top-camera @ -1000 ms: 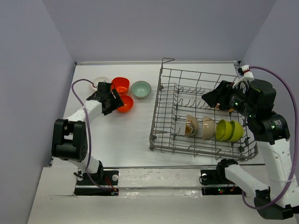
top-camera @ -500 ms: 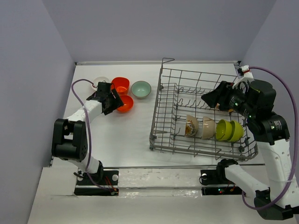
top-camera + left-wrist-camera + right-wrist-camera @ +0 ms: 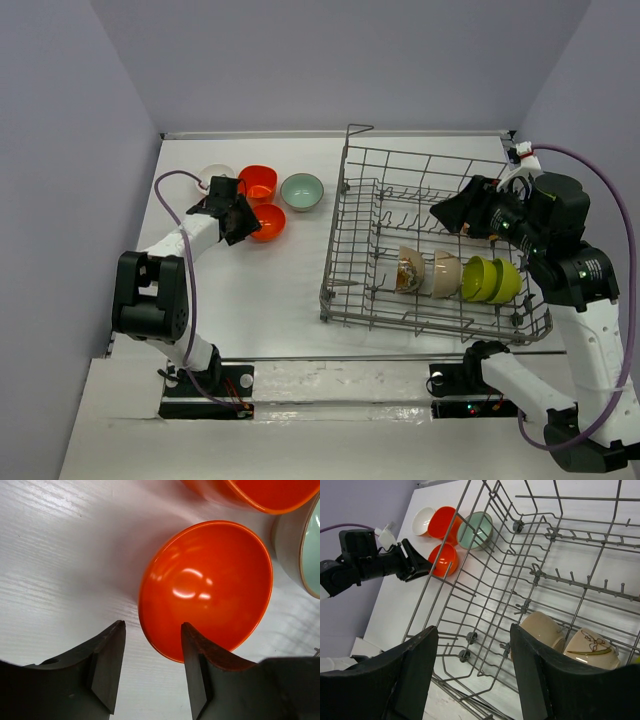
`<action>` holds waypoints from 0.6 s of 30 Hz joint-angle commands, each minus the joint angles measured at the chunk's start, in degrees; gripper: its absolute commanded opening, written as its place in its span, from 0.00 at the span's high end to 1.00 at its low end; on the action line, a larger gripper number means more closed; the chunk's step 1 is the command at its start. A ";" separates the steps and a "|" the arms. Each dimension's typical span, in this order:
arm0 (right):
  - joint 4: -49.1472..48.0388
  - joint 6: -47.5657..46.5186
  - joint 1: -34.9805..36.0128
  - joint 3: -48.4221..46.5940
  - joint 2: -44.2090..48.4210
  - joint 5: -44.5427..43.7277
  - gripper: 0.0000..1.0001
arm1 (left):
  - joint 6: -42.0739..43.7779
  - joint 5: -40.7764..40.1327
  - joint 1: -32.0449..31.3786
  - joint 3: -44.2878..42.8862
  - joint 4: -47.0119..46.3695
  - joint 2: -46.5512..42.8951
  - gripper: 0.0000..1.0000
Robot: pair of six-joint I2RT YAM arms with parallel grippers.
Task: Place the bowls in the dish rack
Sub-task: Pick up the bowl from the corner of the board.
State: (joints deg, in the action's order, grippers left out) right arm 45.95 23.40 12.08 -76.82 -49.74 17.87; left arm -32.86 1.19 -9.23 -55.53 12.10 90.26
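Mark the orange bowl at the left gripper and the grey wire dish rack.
Glossy orange round bowl (image 3: 210,580), left wrist view, inner wall.
Grey wire dish rack (image 3: 335,232), top view, left side wall.

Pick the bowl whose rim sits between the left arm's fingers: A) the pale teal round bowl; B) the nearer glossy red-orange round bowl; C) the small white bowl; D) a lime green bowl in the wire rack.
B: the left wrist view shows the left arm's fingers straddling the near rim of the glossy red-orange round bowl.
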 commanded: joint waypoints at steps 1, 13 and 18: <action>-2.54 0.07 -0.30 0.17 0.96 1.47 0.35 | 0.08 -0.22 0.27 -1.95 -0.85 0.27 0.45; -2.62 0.07 -0.30 0.09 0.78 1.91 0.35 | 0.43 -0.40 0.27 -2.13 -0.32 1.41 0.68; -2.62 0.16 -0.30 0.00 0.43 3.14 0.35 | 1.04 -0.22 0.27 -1.52 0.38 -0.17 0.90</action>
State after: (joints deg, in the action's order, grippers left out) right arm 45.87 23.42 12.08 -76.75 -49.74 18.76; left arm -32.82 0.80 -9.23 -55.64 11.88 92.01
